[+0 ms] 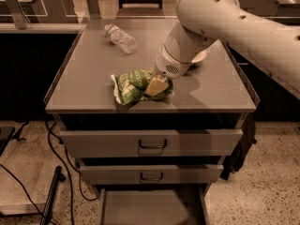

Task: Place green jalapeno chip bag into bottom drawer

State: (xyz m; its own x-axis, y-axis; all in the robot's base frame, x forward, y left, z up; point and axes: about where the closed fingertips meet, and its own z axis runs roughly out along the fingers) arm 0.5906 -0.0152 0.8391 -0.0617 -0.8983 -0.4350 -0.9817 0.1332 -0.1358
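The green jalapeno chip bag [133, 86] lies crumpled on the grey cabinet top [93, 78], near its front edge. My gripper [156, 85] reaches down from the white arm [211, 18] and sits on the right part of the bag, touching it. The bottom drawer [150, 207] is pulled out below, a shallow grey tray at the bottom of the view.
A clear plastic bottle [121, 38] lies at the back left of the top. A white bowl [200, 57] sits partly hidden behind the arm. Two wider handled drawers [152, 144] stand slightly out above the bottom one. Cables [56, 172] run along the floor at left.
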